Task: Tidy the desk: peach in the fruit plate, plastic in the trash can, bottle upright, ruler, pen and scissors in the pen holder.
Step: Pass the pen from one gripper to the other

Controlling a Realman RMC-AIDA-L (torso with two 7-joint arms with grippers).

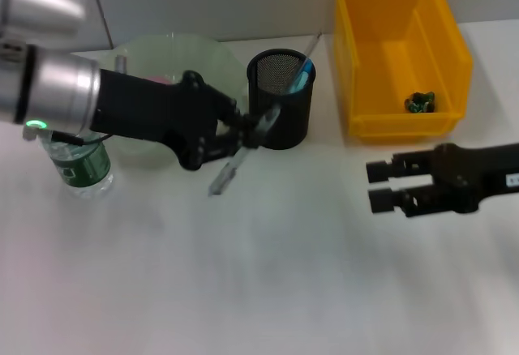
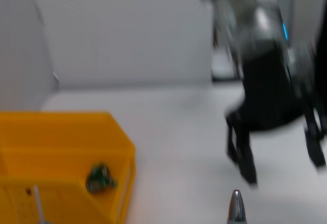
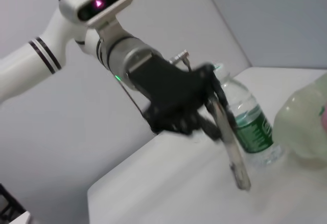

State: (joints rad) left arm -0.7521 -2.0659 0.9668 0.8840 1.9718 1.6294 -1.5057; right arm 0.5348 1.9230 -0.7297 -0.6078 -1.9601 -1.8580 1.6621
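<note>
No writing is readable on the bottle (image 1: 79, 165), which stands upright at your far left on the bench (image 1: 268, 274), its top hidden by the arm. Your left hand (image 1: 247, 132) grips a silver pen (image 1: 229, 168), tilted, beside the pen holder (image 1: 281, 100). Blue scissors (image 1: 302, 75) stick out of that holder. Crumpled plastic (image 1: 420, 102) lies in the trash can (image 1: 397, 47). Your right hand (image 1: 381, 186) hovers open.

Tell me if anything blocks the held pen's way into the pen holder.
Nothing visible does. The left gripper holds the pen right beside the pen holder, whose open top already carries the scissors.
</note>
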